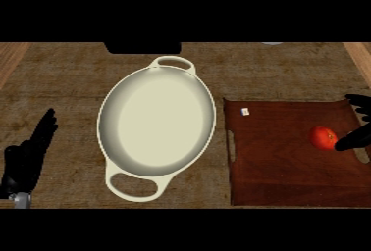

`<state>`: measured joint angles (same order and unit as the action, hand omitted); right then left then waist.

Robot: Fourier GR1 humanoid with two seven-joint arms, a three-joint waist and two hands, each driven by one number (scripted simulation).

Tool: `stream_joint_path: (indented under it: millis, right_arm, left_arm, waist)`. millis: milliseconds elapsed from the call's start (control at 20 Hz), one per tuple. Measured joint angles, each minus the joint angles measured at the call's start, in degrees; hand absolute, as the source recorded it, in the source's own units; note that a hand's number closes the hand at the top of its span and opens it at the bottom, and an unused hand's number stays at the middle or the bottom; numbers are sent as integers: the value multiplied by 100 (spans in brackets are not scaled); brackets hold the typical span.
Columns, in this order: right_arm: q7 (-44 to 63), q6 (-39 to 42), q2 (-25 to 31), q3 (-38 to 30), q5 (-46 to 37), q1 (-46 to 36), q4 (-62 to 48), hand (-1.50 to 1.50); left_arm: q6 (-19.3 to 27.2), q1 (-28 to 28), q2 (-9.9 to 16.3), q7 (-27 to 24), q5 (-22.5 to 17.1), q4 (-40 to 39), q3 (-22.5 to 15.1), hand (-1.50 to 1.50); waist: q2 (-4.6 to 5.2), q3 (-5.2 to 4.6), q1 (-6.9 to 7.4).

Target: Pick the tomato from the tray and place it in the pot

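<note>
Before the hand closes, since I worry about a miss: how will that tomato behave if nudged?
The tomato looks round and smooth, so it would probably roll on the flat tray. The right hand touches only its right side; a push may send it left. Its glossy skin may be slippery.

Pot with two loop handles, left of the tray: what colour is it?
Cream, inside and out: the cream oval two-handled pot, seen in the head view.

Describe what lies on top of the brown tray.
On the tray lies a red tomato near its right side, with the right hand touching it. A small pale tag sits near the far left corner. The hand's fingers cover the tomato's right edge.
</note>
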<state>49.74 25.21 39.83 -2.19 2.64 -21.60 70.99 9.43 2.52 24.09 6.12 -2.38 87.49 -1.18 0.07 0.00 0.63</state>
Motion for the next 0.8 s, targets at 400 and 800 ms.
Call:
stream_joint_path:
  millis: [400,800]
  right_arm:
    - [-123,208,-369,110,-566,-487,-823,-150]
    - [-268,293,-711,81,-1055,-725,-1418,-150]
  left_arm:
    - [-170,97,-181,-70,197,58,163,0]
    - [-328,-51,-327,62,380,36,375,0]
  waist:
    - [-1,2,-11]
    - [-2,2,-23]
